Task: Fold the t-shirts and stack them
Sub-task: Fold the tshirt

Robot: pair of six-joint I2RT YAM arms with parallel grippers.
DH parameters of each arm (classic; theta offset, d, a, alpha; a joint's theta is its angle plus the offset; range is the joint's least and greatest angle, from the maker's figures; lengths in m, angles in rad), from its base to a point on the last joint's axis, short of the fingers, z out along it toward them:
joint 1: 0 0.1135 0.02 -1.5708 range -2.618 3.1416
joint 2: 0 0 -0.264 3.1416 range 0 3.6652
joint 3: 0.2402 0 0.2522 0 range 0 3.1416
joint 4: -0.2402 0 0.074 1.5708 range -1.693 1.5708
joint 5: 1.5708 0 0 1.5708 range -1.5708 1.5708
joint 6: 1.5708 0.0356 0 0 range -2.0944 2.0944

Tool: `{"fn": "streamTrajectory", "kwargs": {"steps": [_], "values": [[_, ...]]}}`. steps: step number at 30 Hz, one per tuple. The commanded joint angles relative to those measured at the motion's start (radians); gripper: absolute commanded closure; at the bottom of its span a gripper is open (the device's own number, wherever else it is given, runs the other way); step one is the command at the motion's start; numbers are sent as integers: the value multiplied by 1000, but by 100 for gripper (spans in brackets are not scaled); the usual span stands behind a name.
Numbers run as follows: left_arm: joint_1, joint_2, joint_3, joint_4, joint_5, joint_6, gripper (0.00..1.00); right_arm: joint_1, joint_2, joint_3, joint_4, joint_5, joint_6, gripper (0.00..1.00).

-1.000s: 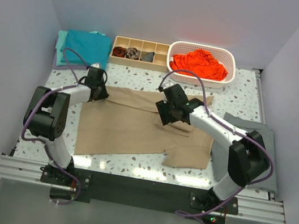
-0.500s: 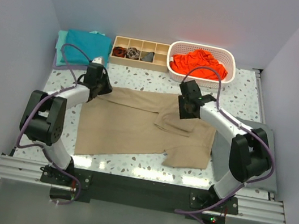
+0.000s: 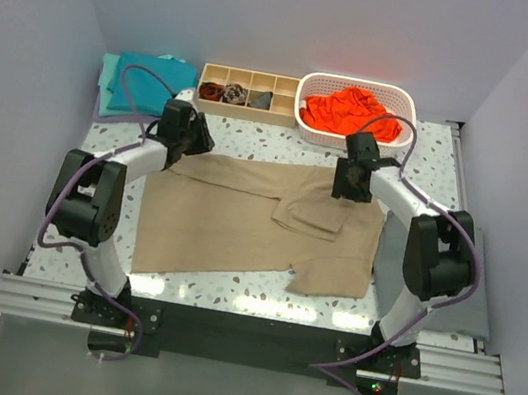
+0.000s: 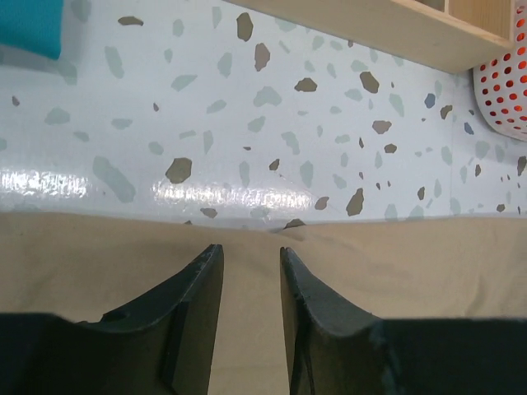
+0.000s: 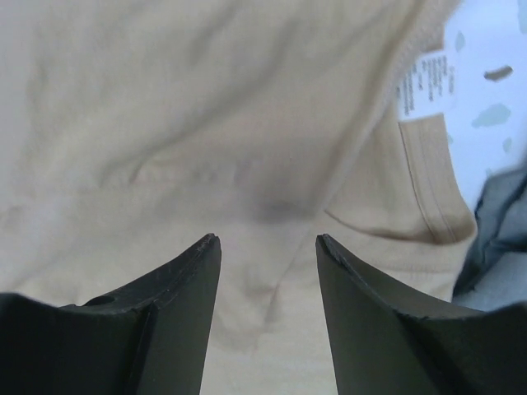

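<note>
The tan t-shirt [image 3: 240, 219] lies spread on the table, its right side still partly folded and rumpled. My left gripper [image 3: 193, 138] is over the shirt's back left edge. In the left wrist view [image 4: 249, 251] its jaws stand a little apart with flat tan cloth [image 4: 247, 313] under them. My right gripper [image 3: 352, 184] is over the shirt's back right corner. In the right wrist view [image 5: 268, 239] its jaws are open above the cloth [image 5: 206, 123], near the collar label [image 5: 422, 86]. A teal t-shirt [image 3: 146, 82] lies folded at the back left. An orange-red t-shirt [image 3: 354, 111] lies in the basket.
A white basket [image 3: 404, 130] stands at the back right. A wooden compartment tray [image 3: 244, 105] with small dark rolled socks sits beside it. A flat dark grey cloth [image 3: 471, 263] lies at the table's right edge, and shows in the right wrist view [image 5: 498, 222].
My right gripper moved right and back, toward the shirt's back right corner. My left gripper shifted slightly back and right.
</note>
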Motion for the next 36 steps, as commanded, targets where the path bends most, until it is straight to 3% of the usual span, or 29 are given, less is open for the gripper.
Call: {"fn": "streamTrajectory", "kwargs": {"steps": [1, 13, 18, 23, 29, 36], "values": [[-1, 45, 66, 24, 42, 35, 61, 11, 67, 93, 32, -70, 14, 46], [13, 166, 23, -116, -129, 20, 62, -38, 247, 146, 60, -55, 41, 45], [90, 229, 56, -124, -87, 38, 62, -100, 317, 162, 34, -44, 61, 45], [117, 272, 129, -115, -82, 93, 61, -123, 312, 156, 9, -118, 73, 45], [120, 335, 226, -99, 22, 144, 61, -98, 250, 88, 26, -198, 66, 45], [120, 430, 463, -219, 62, 243, 60, -52, 167, 28, -18, -213, 41, 44]]}}
